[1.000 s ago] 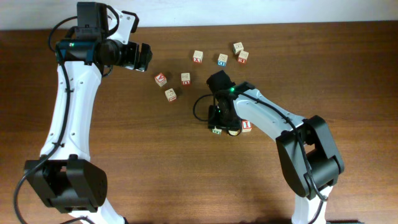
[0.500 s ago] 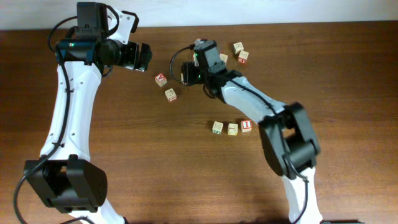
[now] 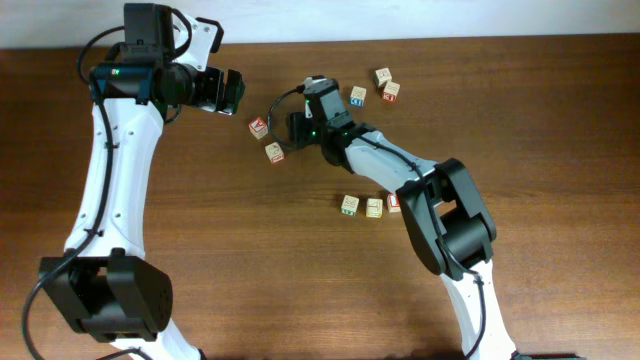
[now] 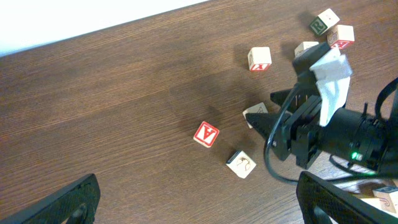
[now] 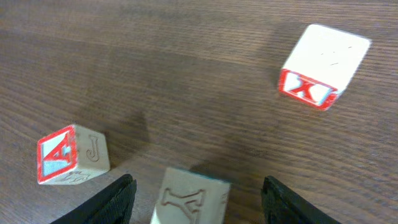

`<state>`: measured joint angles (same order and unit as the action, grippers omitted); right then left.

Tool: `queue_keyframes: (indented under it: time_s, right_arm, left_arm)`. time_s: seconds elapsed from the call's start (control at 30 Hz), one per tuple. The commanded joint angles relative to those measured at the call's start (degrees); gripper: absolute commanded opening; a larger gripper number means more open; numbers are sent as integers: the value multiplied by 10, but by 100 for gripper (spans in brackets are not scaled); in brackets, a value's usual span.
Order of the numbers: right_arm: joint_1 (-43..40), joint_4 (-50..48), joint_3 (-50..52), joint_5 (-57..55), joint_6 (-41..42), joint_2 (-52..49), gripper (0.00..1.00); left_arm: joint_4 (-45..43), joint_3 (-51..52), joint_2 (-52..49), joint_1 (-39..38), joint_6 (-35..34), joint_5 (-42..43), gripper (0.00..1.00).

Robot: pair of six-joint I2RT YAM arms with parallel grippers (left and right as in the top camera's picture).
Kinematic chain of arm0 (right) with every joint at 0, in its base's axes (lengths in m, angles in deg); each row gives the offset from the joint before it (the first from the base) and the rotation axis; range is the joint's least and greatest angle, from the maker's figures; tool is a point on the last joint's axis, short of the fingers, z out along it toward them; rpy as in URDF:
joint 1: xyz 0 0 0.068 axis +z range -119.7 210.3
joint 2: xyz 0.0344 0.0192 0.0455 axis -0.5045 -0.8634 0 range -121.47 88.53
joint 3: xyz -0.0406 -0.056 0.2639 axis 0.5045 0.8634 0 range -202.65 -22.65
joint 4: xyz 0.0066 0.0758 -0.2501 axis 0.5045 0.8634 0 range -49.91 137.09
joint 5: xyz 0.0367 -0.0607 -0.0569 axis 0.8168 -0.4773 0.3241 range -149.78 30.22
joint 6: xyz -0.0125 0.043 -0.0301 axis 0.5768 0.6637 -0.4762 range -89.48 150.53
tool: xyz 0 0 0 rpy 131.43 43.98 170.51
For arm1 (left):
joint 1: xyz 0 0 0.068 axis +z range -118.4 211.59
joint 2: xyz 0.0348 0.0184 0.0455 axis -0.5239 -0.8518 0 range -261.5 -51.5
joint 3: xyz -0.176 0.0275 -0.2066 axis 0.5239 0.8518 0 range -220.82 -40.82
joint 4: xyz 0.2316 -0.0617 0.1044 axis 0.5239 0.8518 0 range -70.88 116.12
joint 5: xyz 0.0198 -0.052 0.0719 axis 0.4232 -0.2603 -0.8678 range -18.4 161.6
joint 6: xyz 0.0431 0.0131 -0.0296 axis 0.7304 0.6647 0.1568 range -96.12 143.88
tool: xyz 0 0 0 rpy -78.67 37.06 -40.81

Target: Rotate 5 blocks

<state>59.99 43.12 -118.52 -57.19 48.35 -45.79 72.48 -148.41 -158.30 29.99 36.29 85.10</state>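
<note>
My right pincer (image 5: 198, 184) stands apart, one finger on each side of the Y block (image 5: 189, 200). A strip of bare tabletop (image 5: 186, 74) shows between each finger and the wood (so nothing is clamped). The Y block sits flat on the tabletop, its pale Y face toward my wrist camera. At ten o'clock from it, near but apart, lies the A block (image 5: 69, 155), with a red A on one face and a pale J on the next. At one o'clock, farther off, is the X block (image 5: 323, 61), its red X turned my way.

From overhead, a pale block (image 3: 274, 152) lies just beside my right pincer at seven o'clock. A row of three blocks (image 3: 374, 207) stands well apart at five o'clock, side by side, the rightmost partly hidden under my arm. The blue-lettered cube (image 3: 358, 95) is at two o'clock.

My left pincer (image 3: 235, 92) hangs at ten o'clock from the right one, fingers wide apart with nothing between them (just open tabletop below).
</note>
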Motion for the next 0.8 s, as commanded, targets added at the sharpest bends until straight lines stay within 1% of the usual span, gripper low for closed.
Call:
queue_keyframes:
  time_s: [0.0, 0.07, 0.1, 0.13, 0.17, 0.23, 0.33, 0.4, 0.47, 0.5, 0.53, 0.57, 0.6, 0.63, 0.7, 0.77]
  right_arm:
    - [12, 1, -3, -49, -9, -25, 64]
    - [10, -2, -3, -49, -9, -33, 64]
    - [10, -5, -3, -49, -9, -33, 55]
    - [10, -7, -3, -49, -9, -33, 41]
    - [10, -7, -3, -48, -9, -33, 38]
    - [10, -3, -6, -48, -9, -29, 37]
    - [10, 35, -10, -48, -10, 21, 37]
    - [10, 105, -10, -47, -9, 89, 37]
    - [12, 210, -10, -16, -9, 162, 36]
    - [12, 241, -10, -5, -9, 180, 34]
    - [12, 322, -10, 9, 6, 210, 31]
    - [12, 384, -9, 9, 34, 214, 30]
    - [14, 417, -3, 8, 38, 204, 31]
    - [14, 380, 5, 5, 0, 182, 47]
    - [14, 332, 5, 4, -58, 159, 58]
    - [14, 270, 4, -8, -123, 128, 65]
  left_arm:
    - [-1, -9, -3, -1, 5, 1, 99]
    - [-1, -9, -3, -1, 5, 1, 99]
    - [-1, -9, -3, -1, 5, 1, 99]
    - [-1, -9, -3, -1, 5, 0, 99]
    - [-1, -9, -3, -1, 5, 0, 99]
    - [-1, -9, -3, -1, 5, 1, 99]
    - [-1, -9, -3, -1, 5, 0, 99]
    - [-1, -9, -3, -1, 5, 0, 99]
    - [-1, -9, -3, -1, 5, 0, 99]
    - [-1, -9, -3, -1, 5, 0, 99]
    - [-1, -9, -3, -1, 5, 1, 99]
    - [-1, -9, -3, -1, 5, 0, 99]
    - [-1, -9, -3, -1, 5, 0, 99]
    - [-1, -9, -3, -1, 5, 0, 99]
    - [-1, -9, -3, -1, 5, 0, 99]
    - [-1, -9, -3, -1, 5, 0, 99]
